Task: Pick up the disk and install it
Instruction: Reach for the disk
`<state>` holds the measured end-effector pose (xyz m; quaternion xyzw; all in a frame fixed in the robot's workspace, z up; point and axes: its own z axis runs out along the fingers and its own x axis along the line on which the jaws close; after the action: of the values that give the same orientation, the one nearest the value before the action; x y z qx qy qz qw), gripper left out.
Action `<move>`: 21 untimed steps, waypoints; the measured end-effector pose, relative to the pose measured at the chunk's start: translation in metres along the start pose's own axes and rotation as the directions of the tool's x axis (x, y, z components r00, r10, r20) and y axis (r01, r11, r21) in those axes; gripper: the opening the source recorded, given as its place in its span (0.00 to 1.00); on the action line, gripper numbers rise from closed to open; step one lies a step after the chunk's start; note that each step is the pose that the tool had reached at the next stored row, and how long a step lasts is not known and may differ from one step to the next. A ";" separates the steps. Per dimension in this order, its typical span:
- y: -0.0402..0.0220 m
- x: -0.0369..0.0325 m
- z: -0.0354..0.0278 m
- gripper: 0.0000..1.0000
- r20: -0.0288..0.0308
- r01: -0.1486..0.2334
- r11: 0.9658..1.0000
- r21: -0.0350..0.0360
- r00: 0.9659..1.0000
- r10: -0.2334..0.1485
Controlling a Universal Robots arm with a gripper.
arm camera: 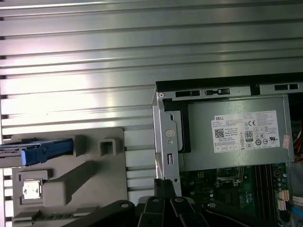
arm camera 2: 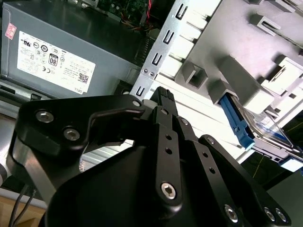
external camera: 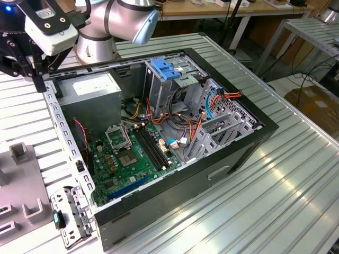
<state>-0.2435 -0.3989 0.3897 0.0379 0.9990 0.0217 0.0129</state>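
Note:
The disk point(arm camera: 45, 148) lies in a slot of the grey fixture tray point(arm camera: 71, 194) beside the computer case, its blue carrier end toward the case. The second wrist view shows the disk point(arm camera 2: 267, 135) with its metal body past the blue end. My gripper point(external camera: 40, 83) hangs over the case's rear corner next to the power supply, apart from the disk. Its fingers look shut with nothing between them, seen as one tip in both wrist views point(arm camera 2: 163, 93) point(arm camera: 163, 182).
The open computer case point(external camera: 254, 138) lies on the slatted metal table. Inside are a grey power supply point(external camera: 92, 87), the motherboard point(external camera: 130, 159), cables, and a metal drive cage topped by a blue latch point(external camera: 165, 70). A small square part point(arm camera: 31, 189) sits in the tray.

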 end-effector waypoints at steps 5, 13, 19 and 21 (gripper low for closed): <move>-0.0005 0.0061 0.0000 0.11 0.000 0.000 1.000 0.000 1.000 0.000; -0.0011 0.0149 0.0001 0.11 0.000 0.000 1.000 0.000 1.000 0.000; -0.0012 0.0249 0.0003 0.11 0.000 0.000 1.000 0.000 1.000 0.000; -0.0014 0.0280 0.0004 0.11 0.000 0.000 1.000 0.000 1.000 0.000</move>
<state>-0.2715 -0.3982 0.3886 0.0379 0.9990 0.0217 0.0128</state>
